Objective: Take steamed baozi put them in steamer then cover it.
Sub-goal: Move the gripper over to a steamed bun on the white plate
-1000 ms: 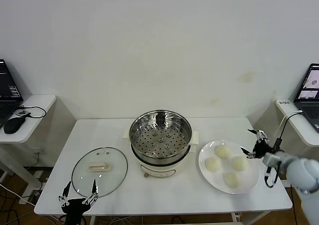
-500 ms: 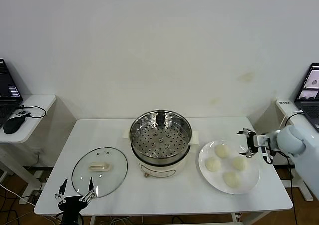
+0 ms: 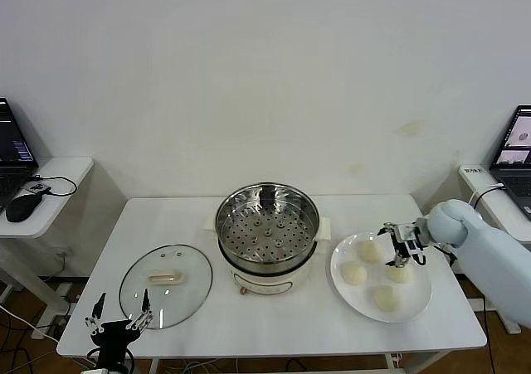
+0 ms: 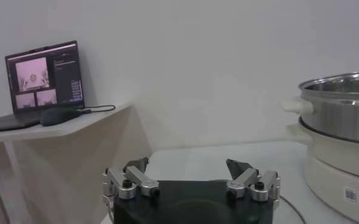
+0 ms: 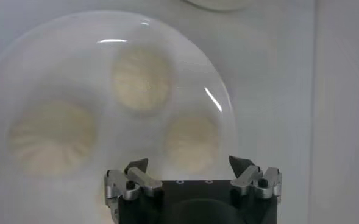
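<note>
Several cream-white steamed baozi (image 3: 354, 273) lie on a white plate (image 3: 419, 295) at the table's right. My right gripper (image 3: 390, 245) hovers open over the plate, just above the baozi, holding nothing. In the right wrist view a baozi (image 5: 191, 143) sits just ahead of that gripper (image 5: 189, 164), with two more farther out. The steel steamer (image 3: 267, 225) stands empty at the table's centre. The glass cover (image 3: 166, 284) lies flat to its left. My left gripper (image 3: 121, 306) waits open, raised at the table's front left edge, near the cover; the left wrist view shows this gripper (image 4: 188, 167) empty.
Side tables with laptops (image 3: 12, 154) stand beyond both ends of the table, and a mouse (image 3: 21, 210) lies on the left one. The steamer's pot base (image 4: 344, 176) rises to one side of the left gripper. Bare table lies in front of the steamer.
My right arm has come down and a little inward over the plate. The left gripper has risen a little and moved leftward.
</note>
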Robot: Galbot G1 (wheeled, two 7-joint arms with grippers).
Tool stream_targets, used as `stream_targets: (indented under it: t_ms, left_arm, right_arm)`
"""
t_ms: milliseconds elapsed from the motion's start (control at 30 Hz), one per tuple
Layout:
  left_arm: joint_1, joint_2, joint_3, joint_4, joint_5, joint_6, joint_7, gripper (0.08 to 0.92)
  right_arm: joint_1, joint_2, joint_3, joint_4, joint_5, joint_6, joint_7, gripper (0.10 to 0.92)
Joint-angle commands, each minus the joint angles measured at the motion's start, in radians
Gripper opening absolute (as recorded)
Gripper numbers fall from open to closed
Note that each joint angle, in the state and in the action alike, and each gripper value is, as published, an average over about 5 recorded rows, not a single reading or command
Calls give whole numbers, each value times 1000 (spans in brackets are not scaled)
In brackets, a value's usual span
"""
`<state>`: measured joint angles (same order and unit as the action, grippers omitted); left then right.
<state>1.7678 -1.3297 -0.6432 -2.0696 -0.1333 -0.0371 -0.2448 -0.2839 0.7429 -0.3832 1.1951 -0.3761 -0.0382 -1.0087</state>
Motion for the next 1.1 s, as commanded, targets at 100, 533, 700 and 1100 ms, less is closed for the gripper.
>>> stream_targets:
  t_ms: [100, 533, 700, 1100]
  left_arm:
    - [-15, 5, -5, 12, -7, 0, -1, 823]
    - [-34, 11, -12, 23, -12, 2, -2, 823]
    - [-33, 10, -16, 19, -16, 1, -3, 823]
    - [-27, 13, -20, 4, -28, 2, -4, 823]
  right_arm:
    - [50, 79, -64, -111, -35, -13, -3, 823]
    - [57, 129, -71, -182, -57, -25, -3, 791]
    - [63, 133, -76, -189, -58, -29, -8, 706]
    - [137, 31, -119, -60, 62, -33, -41, 645]
